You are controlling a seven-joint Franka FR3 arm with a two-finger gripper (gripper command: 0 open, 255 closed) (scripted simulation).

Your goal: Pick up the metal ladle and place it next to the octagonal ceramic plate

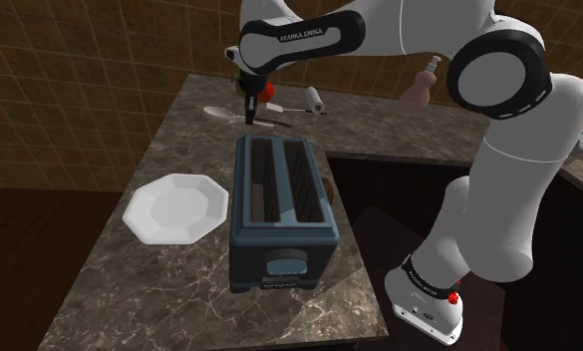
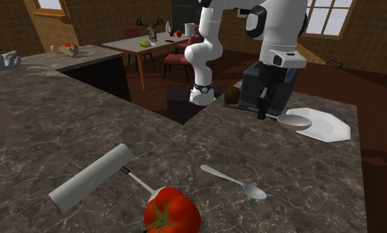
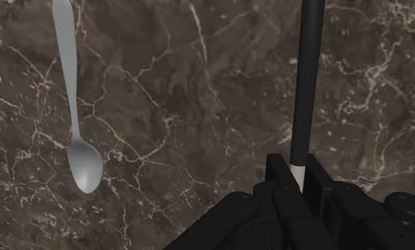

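Note:
My gripper (image 1: 249,120) (image 2: 262,116) (image 3: 301,183) points down over the far part of the dark marble counter, shut on the ladle's thin dark handle (image 3: 301,99). The handle runs level, out from between the fingers. The ladle's silver bowl (image 2: 295,122) (image 1: 217,113) sits at fingertip height, low over the counter, on the side toward the plate. The white octagonal plate (image 1: 174,207) (image 2: 327,124) lies on the counter beside the toaster, well apart from the gripper in the shoulder view.
A dark blue toaster (image 1: 279,209) (image 2: 251,86) stands between gripper and stand. A small silver spoon (image 3: 76,113) (image 2: 235,182), a red tomato (image 2: 172,210) (image 1: 269,92) and a grey roller (image 2: 92,177) (image 1: 314,98) lie near the gripper. A dark recess (image 1: 399,189) cuts into the counter.

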